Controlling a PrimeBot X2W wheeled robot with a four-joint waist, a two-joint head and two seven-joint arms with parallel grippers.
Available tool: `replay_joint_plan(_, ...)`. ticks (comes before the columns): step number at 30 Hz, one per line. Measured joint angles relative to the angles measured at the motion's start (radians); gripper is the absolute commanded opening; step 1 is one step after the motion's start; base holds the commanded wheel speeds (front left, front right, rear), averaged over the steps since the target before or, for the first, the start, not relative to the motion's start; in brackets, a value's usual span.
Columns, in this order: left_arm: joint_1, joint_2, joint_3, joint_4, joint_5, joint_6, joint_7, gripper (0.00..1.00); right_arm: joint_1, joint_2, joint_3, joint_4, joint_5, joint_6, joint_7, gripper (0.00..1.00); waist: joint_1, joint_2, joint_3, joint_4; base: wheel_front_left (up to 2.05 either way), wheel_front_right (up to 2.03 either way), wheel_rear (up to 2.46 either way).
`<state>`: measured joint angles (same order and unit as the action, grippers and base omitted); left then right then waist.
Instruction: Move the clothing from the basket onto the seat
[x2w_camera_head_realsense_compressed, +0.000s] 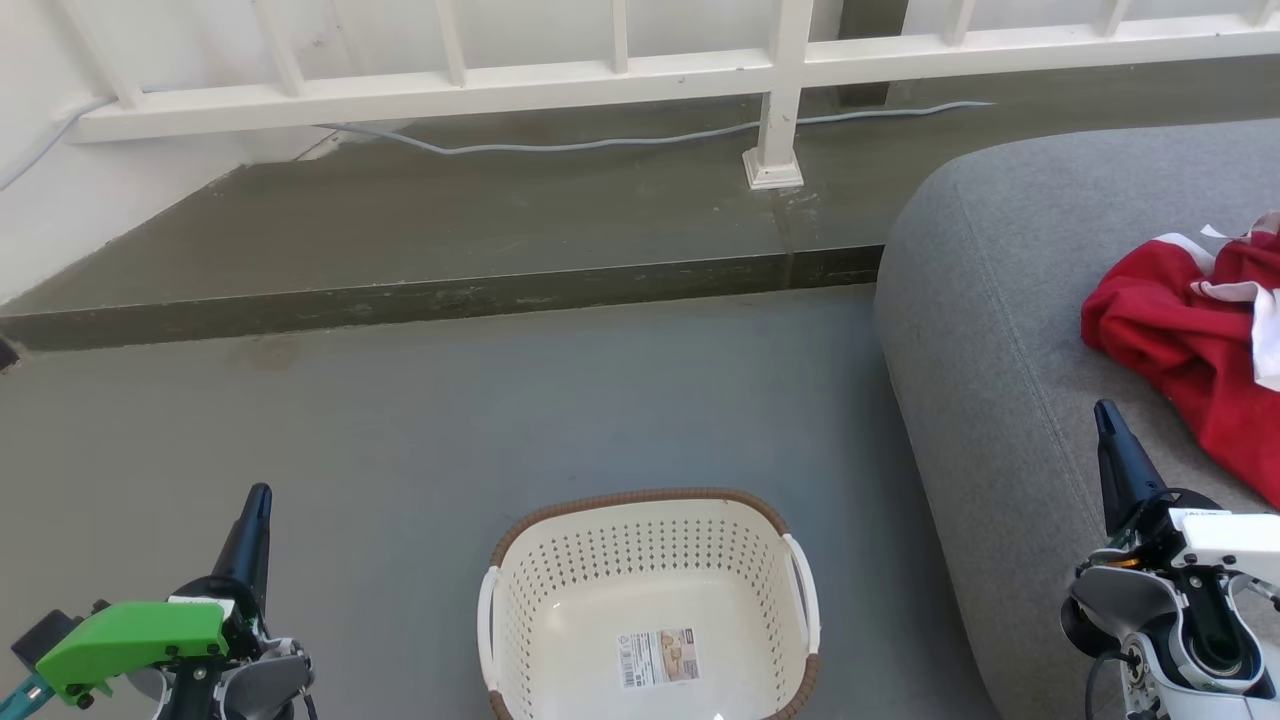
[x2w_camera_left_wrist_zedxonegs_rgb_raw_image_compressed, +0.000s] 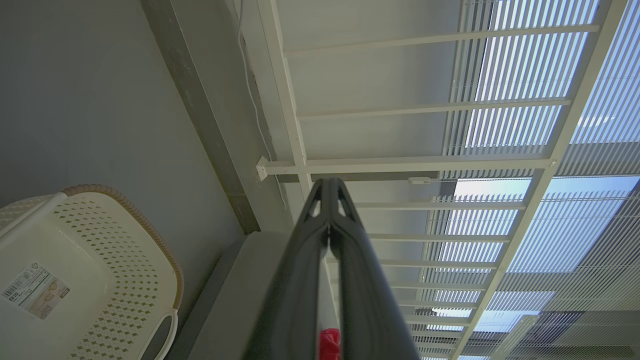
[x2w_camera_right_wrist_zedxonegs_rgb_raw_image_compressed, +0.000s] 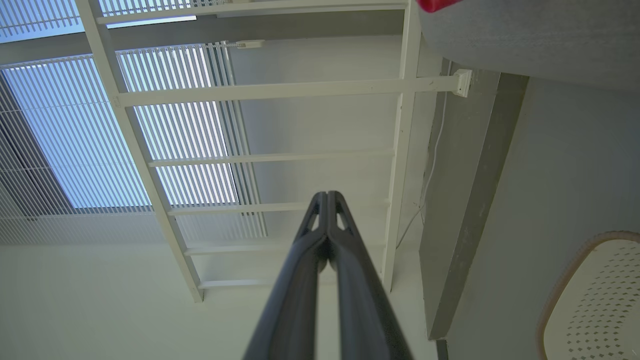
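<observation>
**Operator:** Head view, left to right. What does my left arm hold?

**Spotter:** Nothing. Your left gripper (x2w_camera_head_realsense_compressed: 259, 497) stands at the lower left above the grey floor (x2w_camera_head_realsense_compressed: 400, 420). Its two dark fingers are pressed together and point up the frame, clenched on air.

**Operator:** And the basket?

**Spotter:** The basket (x2w_camera_head_realsense_compressed: 640, 496) sits on the floor between your two arms, open side up. Inside you see bare perforated plastic and a label sticker (x2w_camera_head_realsense_compressed: 658, 657) on the bottom. No garment lies in it.

**Operator:** So where is the clothing?

**Spotter:** It is on the seat (x2w_camera_head_realsense_compressed: 1000, 300), the big grey cushion at the right. The clothing (x2w_camera_head_realsense_compressed: 1170, 340) lies there as a crumpled red heap with white trim. Its long line runs from upper left down to lower right and is cut by the frame's right edge, so you can't tell how far it reaches.

**Operator:** Which arm is closer?

**Spotter:** Your right. Your right gripper (x2w_camera_head_realsense_compressed: 1106, 418) shows against the seat's near side, fingers shut tight and holding nothing. The heap lies up and to its right, near but apart. Your left gripper is well apart from the heap, on the other side of the basket.

**Operator:** What's left to do?

**Spotter:** By the look of it, the job is done: the basket is emptied and the garments are on the cushion. If you want them further onto the seat, the right arm is the one to reach with.
</observation>
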<state>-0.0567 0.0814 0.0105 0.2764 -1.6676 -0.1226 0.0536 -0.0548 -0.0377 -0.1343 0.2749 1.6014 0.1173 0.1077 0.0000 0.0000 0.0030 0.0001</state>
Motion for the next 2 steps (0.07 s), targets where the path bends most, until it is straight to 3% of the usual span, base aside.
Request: replay_joint_plan(2,0.000,0.000,0.000,0.000,0.000,0.000,0.000,0.00,0.000,0.000,0.000,0.000,0.000,0.000,0.000,0.00,0.0000,0.0000,0.000,0.000,0.00,0.00,0.00)
